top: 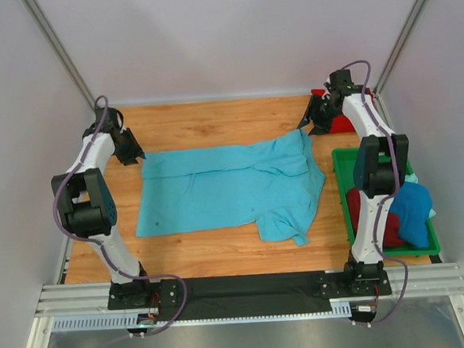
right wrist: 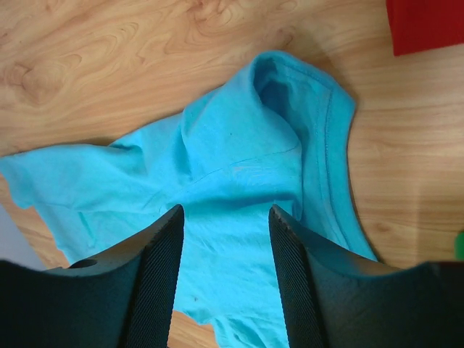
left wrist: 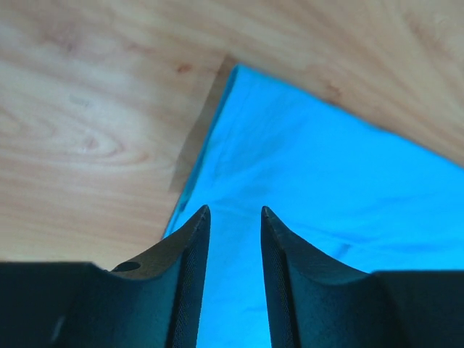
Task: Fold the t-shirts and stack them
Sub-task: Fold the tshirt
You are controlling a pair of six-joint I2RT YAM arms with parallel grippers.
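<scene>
Turquoise t-shirt (top: 225, 192) lies spread on wooden table (top: 212, 119), just left of green tray (top: 342, 160). Its right sleeve edge comes close to tray's left wall, not over it. Body mostly flat; the part nearest tray is rumpled, w/ a flap of cloth doubled over toward the near edge. Left gripper (top: 133, 157) sits well left of tray, at shirt's far-left corner. Left wrist view: jaws apart by a modest gap, nothing btwn them, cloth corner lying flat on the wood just ahead of the tips. Right gripper (top: 310, 125) is just beyond tray's far-left corner, over shirt's far-right corner. Right wrist view: jaws apart, wider than the left pair, empty, w/ a raised hump of cloth and stitched hem ahead of the tips. Cannot tell from either wrist view whether tips touch the cloth. Bright red t-shirt (top: 341, 122) lies on table just beyond tray's far wall, partly hidden by right arm. Inside tray: dark red t-shirt (top: 354, 207) at left side, deeper blue t-shirt (top: 414, 209) bunched at right side, up against right rim. Both crumpled, not folded. Right arm's links cross above tray and hide part of contents.
</scene>
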